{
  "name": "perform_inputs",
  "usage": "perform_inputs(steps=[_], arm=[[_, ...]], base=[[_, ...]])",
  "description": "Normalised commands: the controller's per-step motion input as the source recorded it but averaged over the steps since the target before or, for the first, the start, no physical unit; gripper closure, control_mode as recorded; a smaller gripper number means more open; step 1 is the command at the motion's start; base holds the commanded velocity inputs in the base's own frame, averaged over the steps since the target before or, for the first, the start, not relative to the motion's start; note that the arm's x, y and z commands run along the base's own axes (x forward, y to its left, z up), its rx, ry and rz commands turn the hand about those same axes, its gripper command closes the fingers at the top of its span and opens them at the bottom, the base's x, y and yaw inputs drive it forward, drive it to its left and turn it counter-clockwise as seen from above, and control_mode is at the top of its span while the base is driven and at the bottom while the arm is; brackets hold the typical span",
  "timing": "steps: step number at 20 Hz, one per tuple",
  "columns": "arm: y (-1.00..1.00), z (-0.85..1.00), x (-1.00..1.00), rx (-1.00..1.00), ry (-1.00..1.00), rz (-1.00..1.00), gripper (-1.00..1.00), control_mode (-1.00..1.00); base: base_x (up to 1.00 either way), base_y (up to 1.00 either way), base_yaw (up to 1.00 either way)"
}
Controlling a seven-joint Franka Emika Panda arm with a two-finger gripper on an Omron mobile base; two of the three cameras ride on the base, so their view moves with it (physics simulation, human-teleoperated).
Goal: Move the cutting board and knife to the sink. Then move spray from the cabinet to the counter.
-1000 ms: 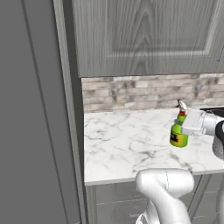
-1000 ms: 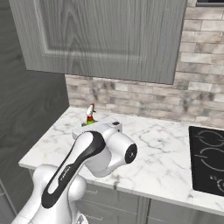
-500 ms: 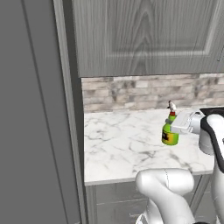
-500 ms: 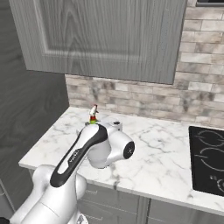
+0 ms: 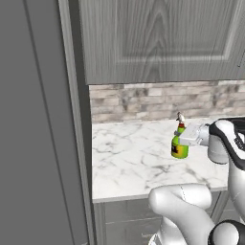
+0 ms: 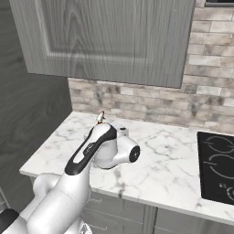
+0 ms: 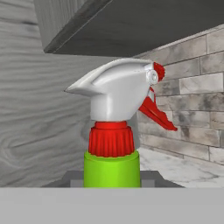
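gripper (image 5: 185, 139): right of centre in left base view, clamped narrow round the spray's upper body
spray (image 5: 179, 143): held upright, long axis vertical, base close over the counter; whether it touches, cannot tell
relation: counter lies straight below the bottle, and the next move looks like a short carry to the left in left base view
spray look: green plastic body, yellow label, ribbed red neck, smooth white nozzle, red trigger
counter (image 5: 134, 158): glossy white marble, grey veins, flat
cabinet (image 5: 158, 38): upper frame, grey wood-grain, panelled door
backsplash (image 5: 143, 100): rough grey-brown stone bricks

Stone-tile backsplash (image 5: 158, 100), black cooktop (image 6: 218, 167), grey drawers (image 6: 119, 215).
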Motion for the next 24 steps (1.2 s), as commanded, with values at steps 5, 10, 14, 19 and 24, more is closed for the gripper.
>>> perform_inputs(steps=[5,10,14,19,24], arm=[[0.0,-0.26,0.17,0.0,0.01,0.0,1.0,-1.0],[0.0,-0.23,0.1,0.0,0.02,0.0,1.0,-1.0],[0.0,-0.23,0.09,0.0,0.02,0.0,1.0,-1.0],[0.0,-0.24,0.13,0.0,0.01,0.0,1.0,-1.0],[0.0,-0.26,0.14,0.0,0.0,0.0,1.0,-1.0]], base=[[0.0,0.0,0.0],[0.0,0.0,0.0],[0.0,0.0,0.0],[0.0,0.0,0.0],[0.0,0.0,0.0]])
